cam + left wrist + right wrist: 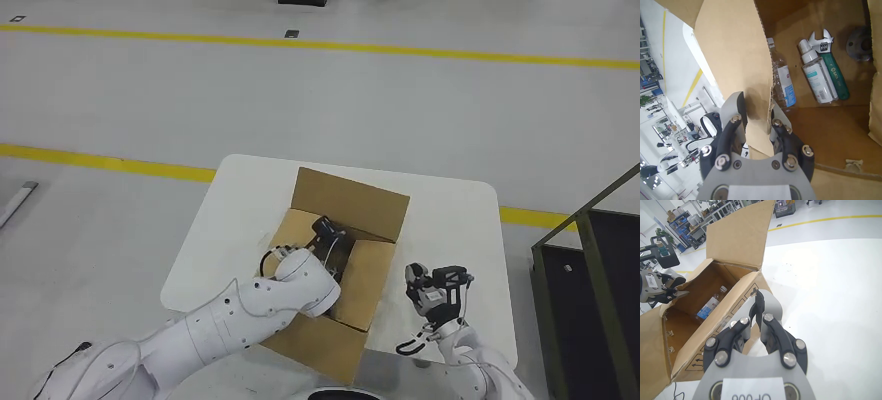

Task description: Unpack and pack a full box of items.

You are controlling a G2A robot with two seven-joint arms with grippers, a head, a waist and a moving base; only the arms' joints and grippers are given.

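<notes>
The left gripper (757,103) is closing its jaws on the torn edge of the open cardboard box's (352,203) left side flap. The box stands mid-surface (240,220). Inside lie a water bottle (783,81), a spray bottle (817,75) touching a green-handled adjustable wrench (831,62), and a dark metal flange (859,45). Just right of the box, the right gripper (758,300) hovers with its jaws clenched on nothing.

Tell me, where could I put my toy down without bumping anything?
The white table is bare beyond the right claw, beside the box. Inside the box, the floor at the far end is free; the water bottle, spray bottle, wrench and metal ring crowd the near end.
</notes>
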